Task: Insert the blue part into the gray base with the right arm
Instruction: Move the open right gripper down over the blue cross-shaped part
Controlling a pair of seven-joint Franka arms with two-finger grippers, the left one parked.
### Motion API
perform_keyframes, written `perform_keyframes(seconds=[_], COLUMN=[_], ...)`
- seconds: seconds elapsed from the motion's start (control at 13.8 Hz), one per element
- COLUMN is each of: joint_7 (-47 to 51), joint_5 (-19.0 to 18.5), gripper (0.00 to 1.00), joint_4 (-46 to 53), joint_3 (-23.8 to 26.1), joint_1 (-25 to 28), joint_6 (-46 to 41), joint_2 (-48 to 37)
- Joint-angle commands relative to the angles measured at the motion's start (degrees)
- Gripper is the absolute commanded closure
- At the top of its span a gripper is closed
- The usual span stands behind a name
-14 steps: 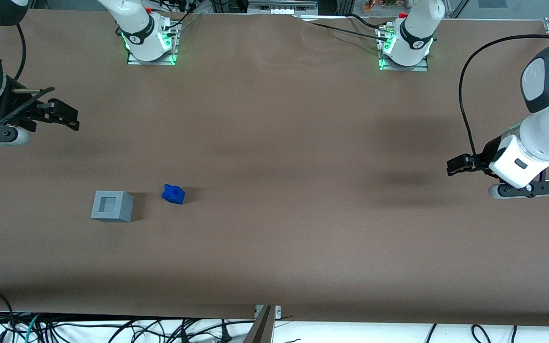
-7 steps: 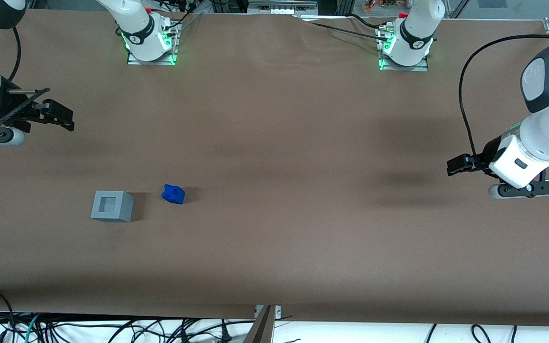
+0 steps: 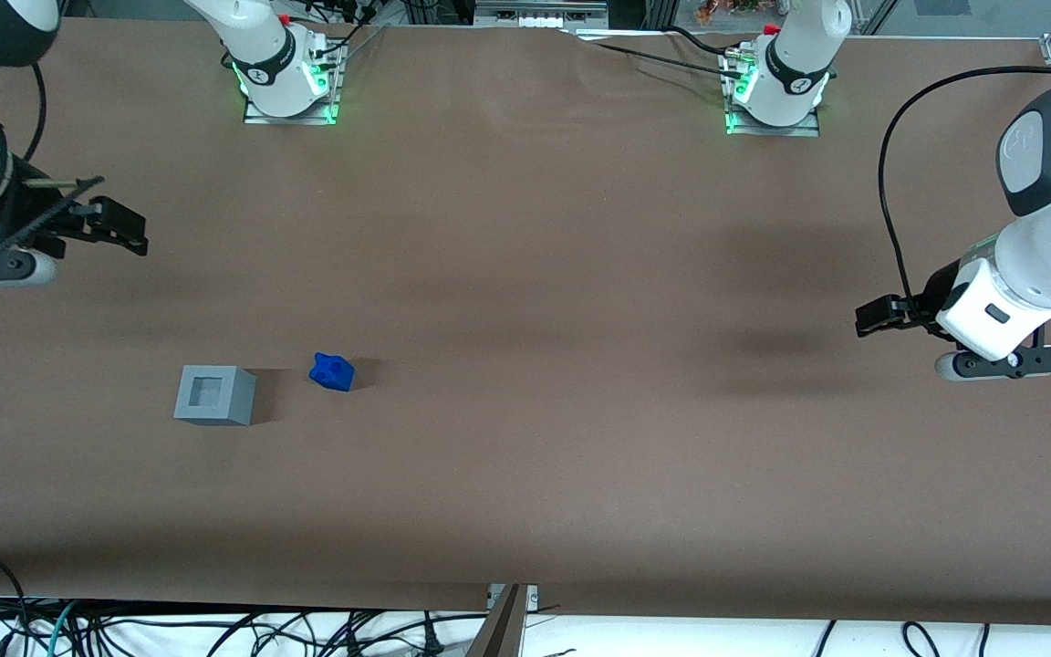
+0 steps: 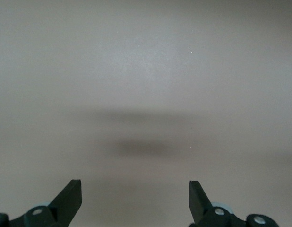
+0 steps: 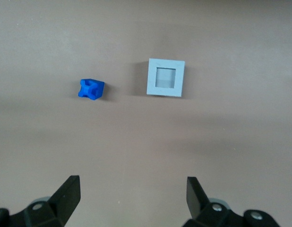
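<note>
Blue part (image 3: 332,371) lies untouched on the counter (image 3: 580,274) beside the gray base (image 3: 214,394). Gripper (image 3: 129,231) hovers away, fingers spread; pickup and insertion both remain.

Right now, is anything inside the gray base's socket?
No. The gray base shows an empty recessed socket; its floor is partly shaded. The blue part lies beside it on the table, apart. The tool hangs open, nearer to the front camera than both.

Robotics lab, brown-covered table (image 3: 525,274), arm bases (image 3: 286,78) bolted at twelve o'clock, cables (image 3: 215,630) tangled at six o'clock, gripper (image 3: 115,224) at nine.
</note>
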Motion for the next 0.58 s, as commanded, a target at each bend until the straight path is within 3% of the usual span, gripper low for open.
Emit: perform_keyframes(seconds=[0.0, 0.22, 0.51], joint_7=[5.1, 12.12, 18.64], joint_5=[0.16, 0.07, -0.46], gripper=[0.01, 0.01, 0.01], joint_4=[-7.56, -18.37, -24.71], joint_3=[1.12, 4.01, 7.89], joint_1=[0.55, 0.64, 0.73], joint_6=[9.07, 26.45, 45.0], joint_2=[1.58, 3.52, 9.84])
